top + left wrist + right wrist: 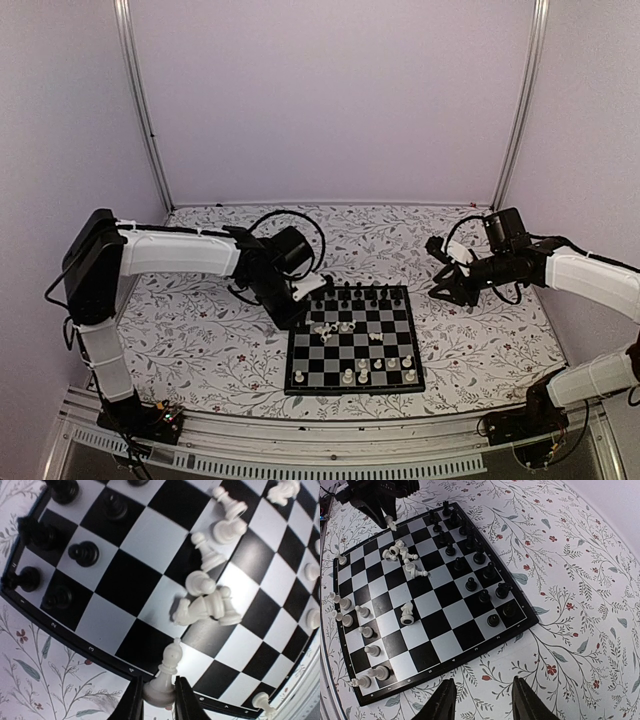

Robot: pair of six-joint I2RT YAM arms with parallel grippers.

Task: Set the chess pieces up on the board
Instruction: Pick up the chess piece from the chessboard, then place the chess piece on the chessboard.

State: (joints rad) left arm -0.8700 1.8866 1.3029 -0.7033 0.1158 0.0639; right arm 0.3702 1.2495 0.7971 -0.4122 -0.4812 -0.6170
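Roughly half the job looks done. The board [325, 362] lies on the table [570, 580] between the two arms. The black pieces [479, 557] stand in two tidy rows along its far side, and that side reads as finished, though I cannot check the order of the back row. The white side is only partly set. Some white pieces [365, 631] stand along the near edge with gaps between them, and one more lies on its side out on a middle square. A pile [205, 605] of several white men lies toppled in a heap toward the board's left side, touching one another. The left gripper [158, 692] is down at the board's left rim, its fingers pressed against both sides of the base of a bishop [169, 662]. That white piece is tipped over at the very edge of the board, pinched but not visibly lifted. The right gripper [484, 700] hangs over the table off the board's right side, well apart from any piece, its fingers spread with nothing between them. By my reckoning, what is left is to seat this bishop on its home square, then right the fallen men one by one and fill the white ranks. The heap will be the fiddly part, as its pieces lie against each other.
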